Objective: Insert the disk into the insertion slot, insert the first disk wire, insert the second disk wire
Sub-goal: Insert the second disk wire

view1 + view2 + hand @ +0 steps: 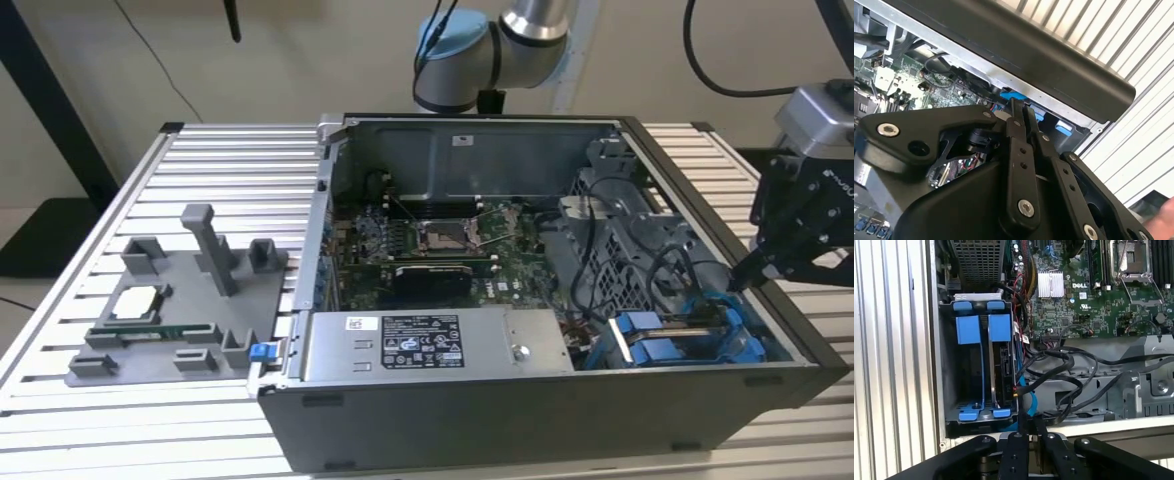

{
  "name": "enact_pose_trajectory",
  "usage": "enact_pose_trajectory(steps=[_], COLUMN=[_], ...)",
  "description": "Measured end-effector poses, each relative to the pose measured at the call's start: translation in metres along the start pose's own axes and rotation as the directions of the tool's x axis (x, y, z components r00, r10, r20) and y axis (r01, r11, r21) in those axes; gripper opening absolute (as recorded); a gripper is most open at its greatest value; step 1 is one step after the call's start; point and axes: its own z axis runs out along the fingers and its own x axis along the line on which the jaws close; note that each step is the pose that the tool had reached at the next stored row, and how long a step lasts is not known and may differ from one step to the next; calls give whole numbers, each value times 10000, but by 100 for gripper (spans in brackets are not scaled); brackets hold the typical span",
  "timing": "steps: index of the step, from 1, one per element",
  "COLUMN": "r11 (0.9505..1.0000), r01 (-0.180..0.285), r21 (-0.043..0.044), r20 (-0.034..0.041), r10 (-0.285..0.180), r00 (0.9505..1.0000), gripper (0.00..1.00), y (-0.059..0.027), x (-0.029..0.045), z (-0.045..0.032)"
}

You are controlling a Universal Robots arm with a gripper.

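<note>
Black cables (1064,365) crowd just beside the insertion slot (947,365), where the disk (1000,367) stands on edge, silver and black between blue carrier tabs, with the clenched hand (1030,420) near its end.

I log the gripper (738,282) as matt black with a silver-grey top and silver screws. The insertion slot (949,365) is grey metal with bright blue plastic tabs. The disk (1003,370) shows a dark face, a silver edge and a blue carrier. The motherboard (1079,295) is green, dotted with small silver and black parts. The cables (1069,367) are black and one wire (1030,402) is blue. The power-supply box (534,345) is grey with a white label. The table (80,250) is silver, ribbed in parallel stripes. The case (534,420) is dark grey
</note>
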Motion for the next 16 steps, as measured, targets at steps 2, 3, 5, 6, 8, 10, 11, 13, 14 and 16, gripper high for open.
enact_pose_trajectory(steps=[2,3,5,6,8,10,11,13,14,16], r11=[10000,10000,10000,10000,10000,9999,9999,9999,9999,9999], r01=[0,0,0,-3,-8,-14,-17,-23,-25,-36], r21=[0,0,-2,-10,-57,-102,-125,-161,-161,-168], r20=[1,-1,2,1,-4,-8,-11,-23,-24,-22], r10=[0,0,0,3,8,14,17,22,25,35], r00=[10000,10000,10000,10000,10000,10000,10000,10000,10000,10000], gripper=[0,0,0,0,0,100,100,100,100,100], y=[0,0,2,3,4,4,4,2,1,-5], x=[0,0,-2,-2,-1,3,8,29,44,93], z=[-1,-7,-18,-24,-44,-61,-65,-69,-70,-75])
